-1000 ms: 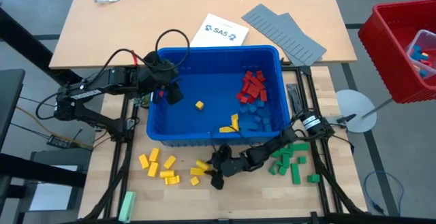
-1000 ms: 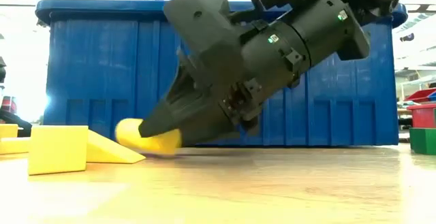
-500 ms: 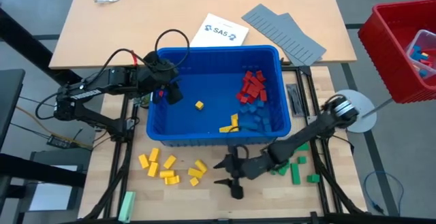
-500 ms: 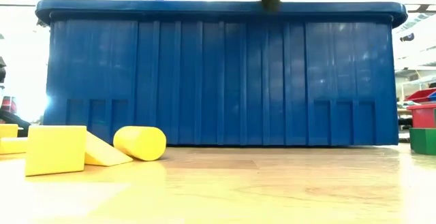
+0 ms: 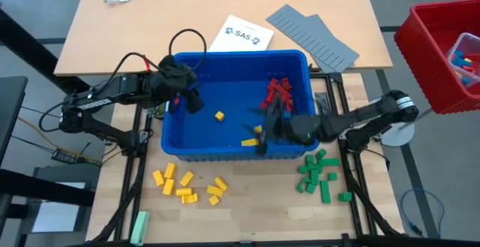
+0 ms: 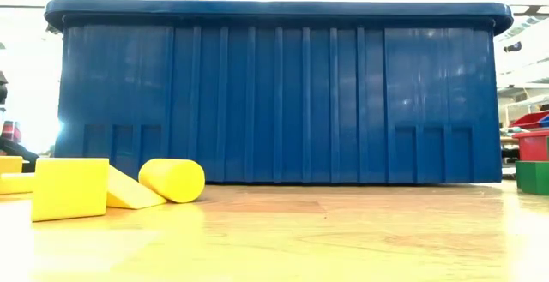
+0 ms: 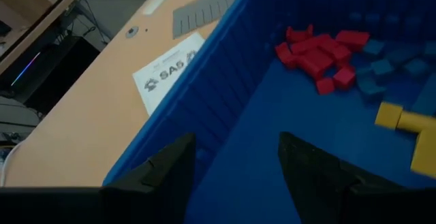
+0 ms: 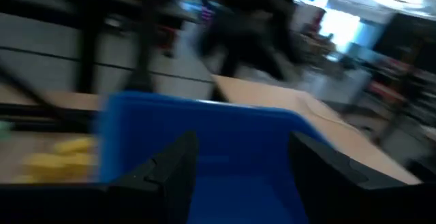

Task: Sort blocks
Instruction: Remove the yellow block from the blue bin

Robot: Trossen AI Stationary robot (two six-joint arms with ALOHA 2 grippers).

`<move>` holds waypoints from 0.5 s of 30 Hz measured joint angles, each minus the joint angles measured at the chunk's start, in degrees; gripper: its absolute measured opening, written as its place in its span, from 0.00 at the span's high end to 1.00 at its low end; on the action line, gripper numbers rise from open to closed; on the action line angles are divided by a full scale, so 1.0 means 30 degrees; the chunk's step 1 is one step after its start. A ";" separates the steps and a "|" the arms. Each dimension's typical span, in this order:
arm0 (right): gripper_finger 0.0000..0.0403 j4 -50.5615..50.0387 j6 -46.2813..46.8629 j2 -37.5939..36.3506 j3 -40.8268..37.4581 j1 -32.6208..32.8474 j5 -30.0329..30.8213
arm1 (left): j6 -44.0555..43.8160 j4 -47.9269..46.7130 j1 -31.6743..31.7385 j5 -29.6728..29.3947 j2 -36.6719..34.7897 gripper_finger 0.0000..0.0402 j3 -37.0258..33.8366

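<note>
Blocks (image 5: 279, 95) in the blue bin (image 5: 173, 128), as you left them.
Right gripper (image 5: 268, 127) hung over the bin, fingers apart, empty; left gripper (image 5: 189, 101) likewise wide.

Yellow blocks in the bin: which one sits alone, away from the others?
The single yellow block left of the red pile; the other yellows cluster by the bin's near wall.

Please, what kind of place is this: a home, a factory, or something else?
Probably a robotics lab or workshop. Two robot arms work over a blue bin on a wooden table, with sorted toy blocks beside it and cables trailing at the side.
</note>
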 joint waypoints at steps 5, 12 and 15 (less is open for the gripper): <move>0.46 -0.1799 -0.0112 -0.0274 -0.0007 -0.3653 -0.1331 | 0.0013 0.1338 0.0000 0.0003 0.0000 0.46 0.0000; 0.47 -0.5782 0.1034 0.0208 -0.0051 -0.8368 -0.4945 | 0.0474 0.1541 0.0000 0.0000 0.0102 0.45 0.0007; 0.49 -0.6166 0.1033 0.0600 -0.0022 -1.0188 -0.7487 | 0.0590 0.1403 0.0007 -0.0004 0.0330 0.46 0.0007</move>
